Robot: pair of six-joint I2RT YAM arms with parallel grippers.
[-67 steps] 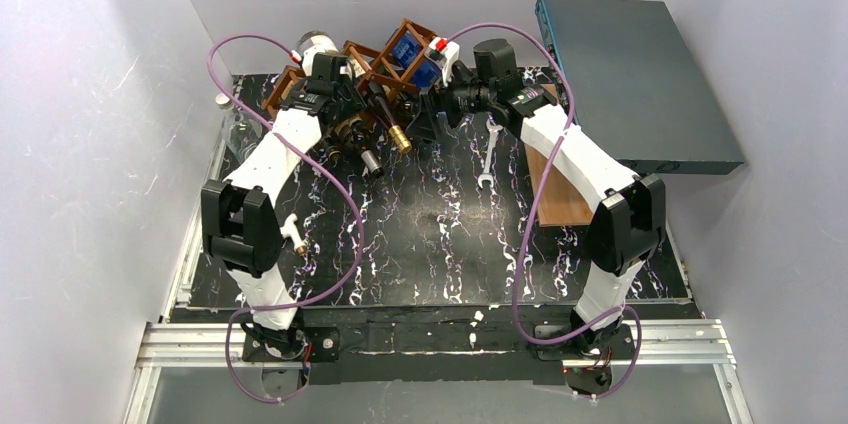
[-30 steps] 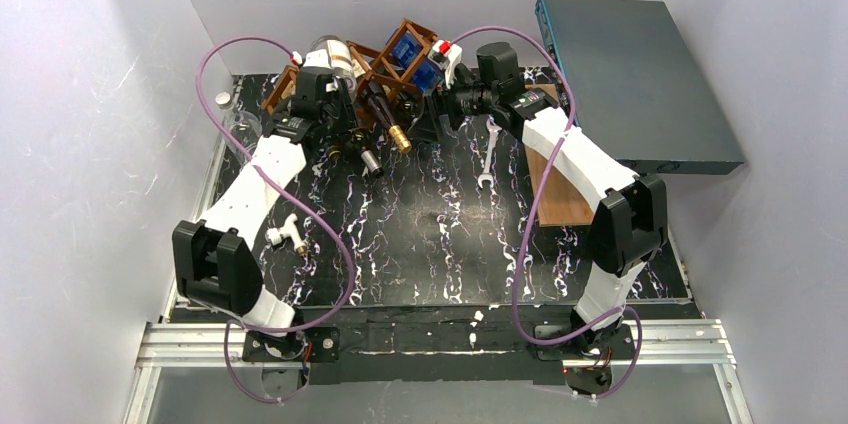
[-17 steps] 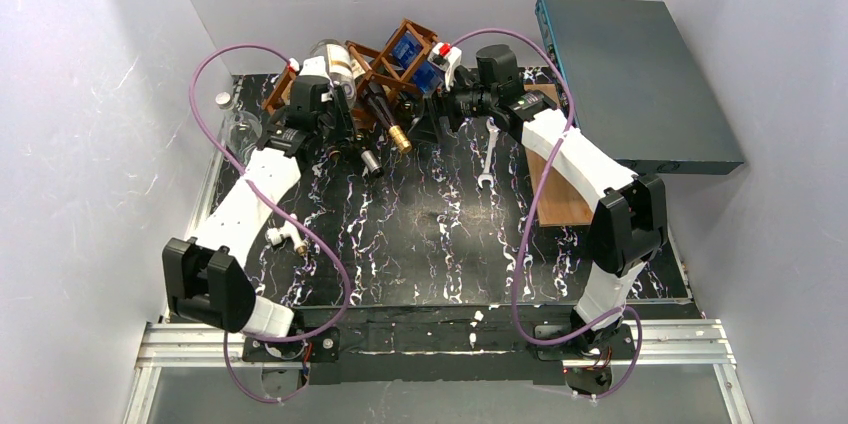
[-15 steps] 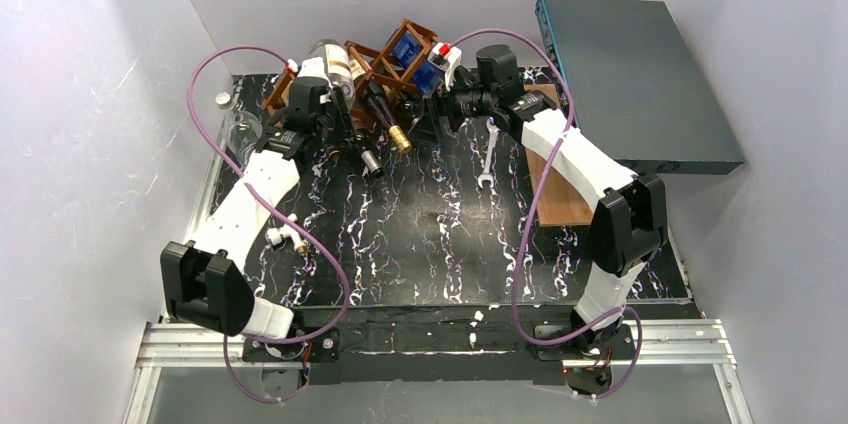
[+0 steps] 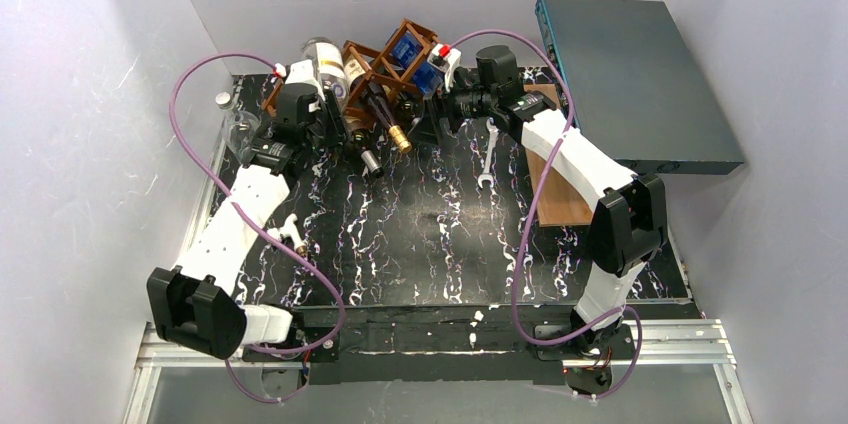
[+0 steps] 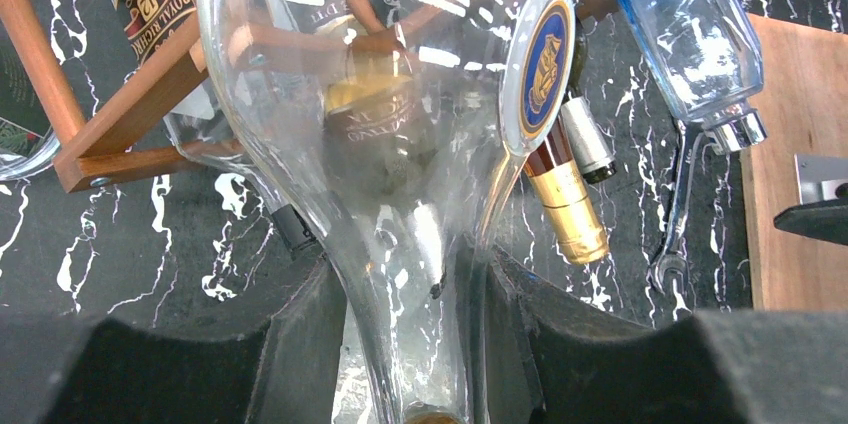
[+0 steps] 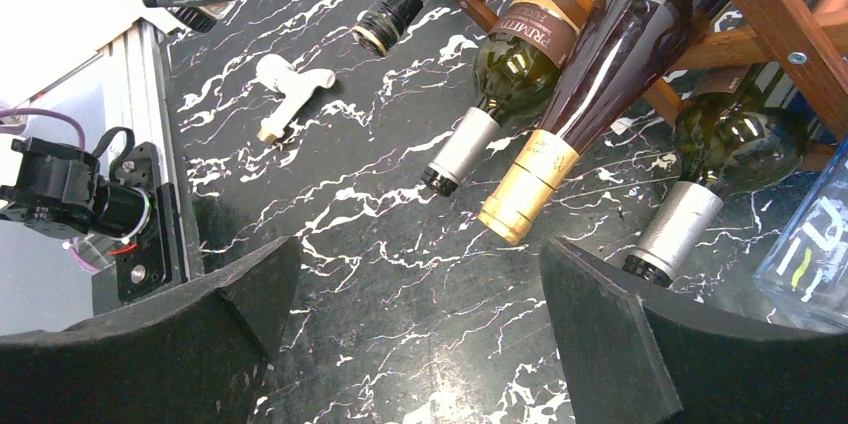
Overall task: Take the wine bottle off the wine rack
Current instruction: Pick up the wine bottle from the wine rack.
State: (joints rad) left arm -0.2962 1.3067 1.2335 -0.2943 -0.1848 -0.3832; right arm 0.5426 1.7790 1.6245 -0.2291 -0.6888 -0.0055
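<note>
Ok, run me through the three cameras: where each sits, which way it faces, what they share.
Top external: fixed above and behind the bases, looking down on the table; both arms show whole, reaching to the wine rack.
Left wrist: on the left arm, facing the rack; the left pincer is shut on the neck of the clear bottle.
Right wrist: on the right arm, looking down past the open right pincer at bottle necks.
Shared: the gold-foil bottle shows in all three.

A wrench [image 5: 488,155] lies beside the wooden board [image 5: 562,202].
</note>
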